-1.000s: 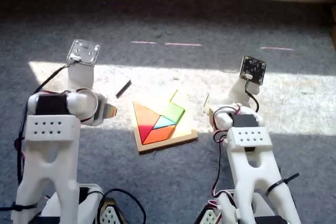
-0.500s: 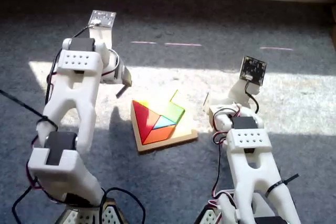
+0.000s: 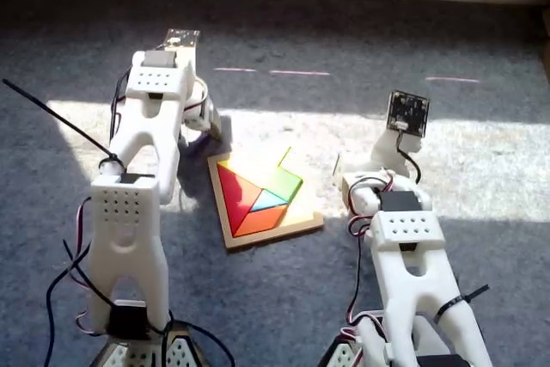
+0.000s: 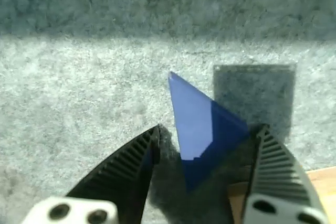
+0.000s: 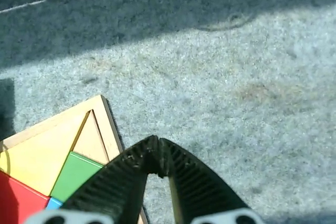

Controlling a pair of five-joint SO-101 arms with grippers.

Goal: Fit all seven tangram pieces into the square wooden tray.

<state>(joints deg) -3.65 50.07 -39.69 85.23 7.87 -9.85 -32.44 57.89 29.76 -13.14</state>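
Blue triangle (image 4: pixel 197 121) sits inside the wide-open left claw (image 4: pixel 208 129)

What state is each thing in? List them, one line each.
left tool: open, straddling the blue triangle, not gripping it.
right tool: shut, empty, by the tray corner.
blue triangle: flat on the carpet, outside the tray.
tray: partly filled.

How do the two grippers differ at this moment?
The left gripper is open, straddling the blue triangle on the carpet; the right gripper is shut and empty. The left gripper hangs off the tray; the right gripper hangs at the tray's corner. Both have black ribbed fingers.
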